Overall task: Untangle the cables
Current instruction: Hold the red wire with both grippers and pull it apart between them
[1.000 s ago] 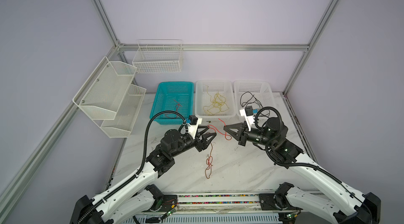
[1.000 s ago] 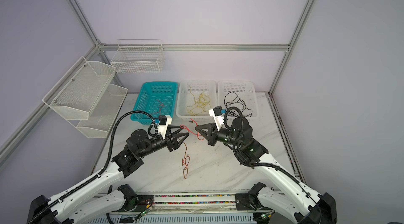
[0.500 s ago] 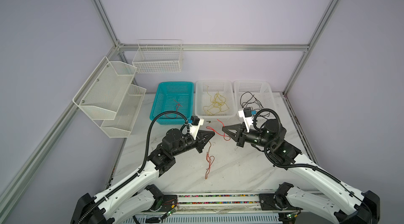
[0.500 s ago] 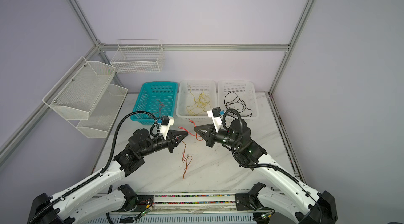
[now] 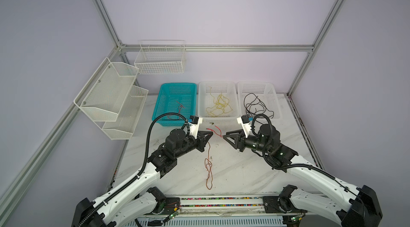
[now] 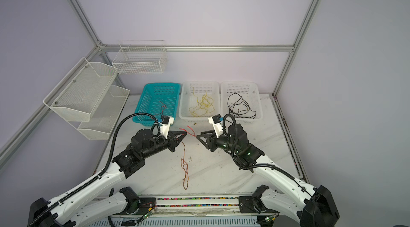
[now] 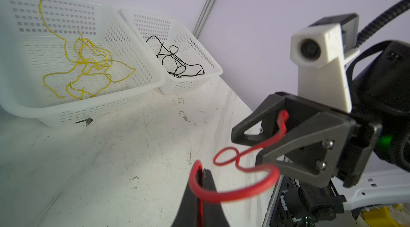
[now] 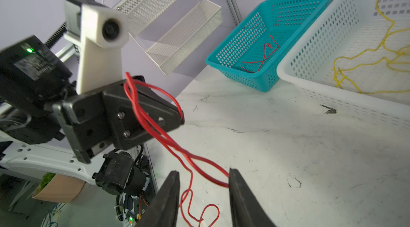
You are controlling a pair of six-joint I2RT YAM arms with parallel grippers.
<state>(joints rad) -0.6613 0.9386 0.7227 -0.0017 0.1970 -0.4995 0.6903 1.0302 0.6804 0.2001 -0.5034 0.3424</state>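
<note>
Both top views show the surface (image 5: 248,170), the left claw (image 5: 211,134) pressed together on the red-orange cable (image 5: 209,148), which trails toward the near edge. The right claw (image 8: 203,171) stands spread, that cable's far end between its fingers, touching one.

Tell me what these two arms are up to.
Cables are being untangled, and they look sorted by colour. The left gripper is shut on a thin red cable, whose tail trails down onto the white marble tabletop. The right gripper faces it with fingers apart, the cable passing between them unclamped. Behind, thin yellow cables lie in the middle white plastic basket, thin black cables in the right white plastic basket, and another red cable in the teal plastic basket.
</note>
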